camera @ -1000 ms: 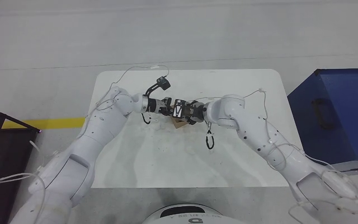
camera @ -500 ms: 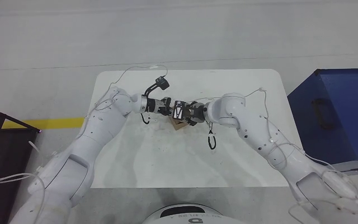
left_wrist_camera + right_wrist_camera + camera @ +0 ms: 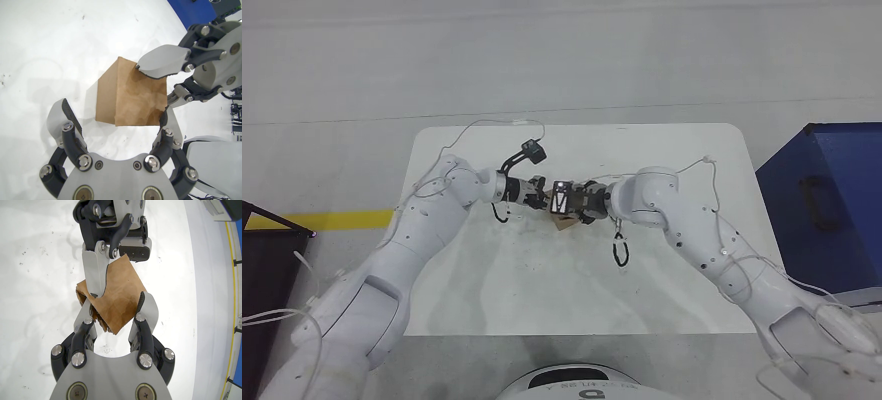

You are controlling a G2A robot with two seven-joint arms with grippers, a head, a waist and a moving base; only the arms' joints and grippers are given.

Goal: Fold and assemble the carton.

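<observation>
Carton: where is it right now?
In the top view the carton sits near the middle of the table, between the left gripper and the right gripper.

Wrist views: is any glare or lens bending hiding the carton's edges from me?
Left wrist view: no glare on the carton; its edges stand out against the white table, whose rim curves with the lens. Right wrist view: carton evenly lit too, table rim bowed; a finger of the left gripper covers part of it.

Carton plain brown, darker blotches. Desk white, grey scuffs. My jaws silver-grey, pads black, dotted texture.
</observation>
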